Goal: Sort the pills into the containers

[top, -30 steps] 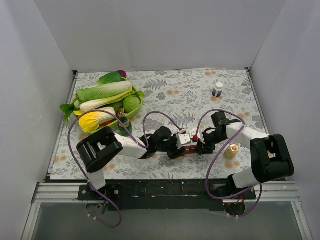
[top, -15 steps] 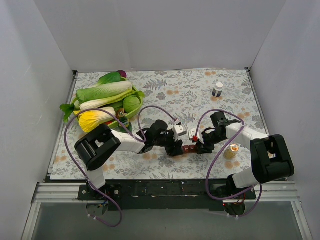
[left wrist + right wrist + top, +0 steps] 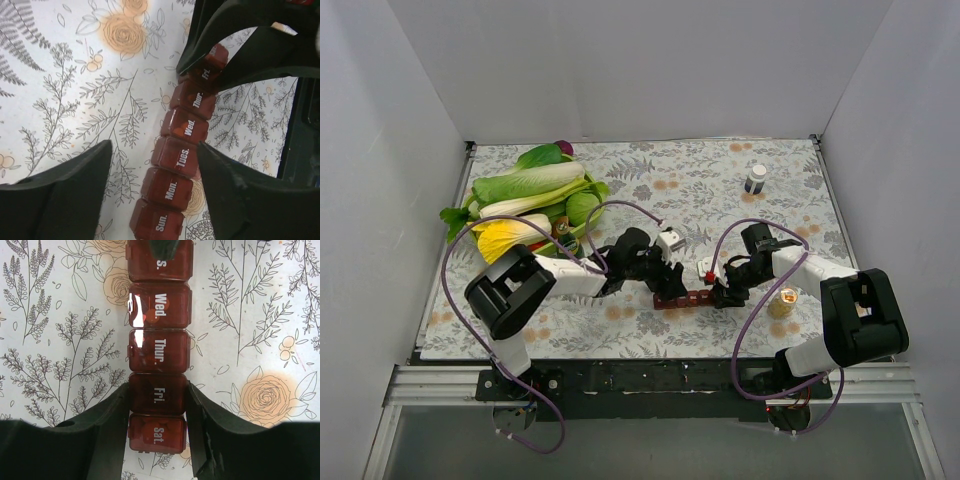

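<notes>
Containers [image 3: 159,352] lying flat on floral cloth [image 3: 75,100], between both arms, toward near side of table. Right gripper [image 3: 159,392] pinching Fri. compartment from both sides, anchoring strip. Left gripper [image 3: 154,150] hanging spread wide over Tues., gripping nothing, fingers [image 3: 70,205] straddling strip.

Step judged: left going for one lid while right is steadying.

Doing it well:
- right holding firm, not lifting
- left rising at a tilt over strip, jaws opening, avoiding neighbours

Orange shapes showing inside Wed. Lids probably shut, though dark plastic is making that hard to tell.
</notes>
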`<state>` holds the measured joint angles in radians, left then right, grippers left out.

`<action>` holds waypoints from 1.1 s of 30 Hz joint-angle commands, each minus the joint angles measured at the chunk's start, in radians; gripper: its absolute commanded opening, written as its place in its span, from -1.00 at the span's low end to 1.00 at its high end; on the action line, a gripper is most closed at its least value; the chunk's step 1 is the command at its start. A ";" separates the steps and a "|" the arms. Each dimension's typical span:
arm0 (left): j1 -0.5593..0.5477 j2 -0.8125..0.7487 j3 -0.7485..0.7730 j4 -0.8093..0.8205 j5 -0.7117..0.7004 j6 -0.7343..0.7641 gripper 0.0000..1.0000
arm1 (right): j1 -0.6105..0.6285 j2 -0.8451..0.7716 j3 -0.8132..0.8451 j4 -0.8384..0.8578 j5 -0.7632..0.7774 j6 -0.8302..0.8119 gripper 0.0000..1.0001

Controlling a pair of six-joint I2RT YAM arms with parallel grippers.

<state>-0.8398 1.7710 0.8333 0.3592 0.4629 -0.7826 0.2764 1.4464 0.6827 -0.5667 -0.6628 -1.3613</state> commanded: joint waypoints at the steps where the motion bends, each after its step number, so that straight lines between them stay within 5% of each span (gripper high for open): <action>1: 0.011 -0.105 -0.037 0.061 0.035 0.005 0.45 | -0.003 0.023 -0.009 0.001 0.058 -0.024 -0.24; 8: -0.022 -0.182 -0.120 0.067 0.077 0.207 0.64 | -0.003 0.037 0.001 -0.007 0.055 -0.021 -0.22; 19: -0.116 -0.068 -0.056 0.001 -0.136 0.347 0.79 | -0.005 0.042 0.005 -0.012 0.055 -0.018 -0.22; 33: -0.099 -0.035 -0.013 -0.011 -0.164 0.249 0.37 | -0.005 0.042 0.002 -0.012 0.060 -0.021 -0.22</action>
<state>-0.9569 1.7393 0.7834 0.3592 0.3126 -0.4919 0.2752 1.4616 0.6910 -0.5735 -0.6727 -1.3609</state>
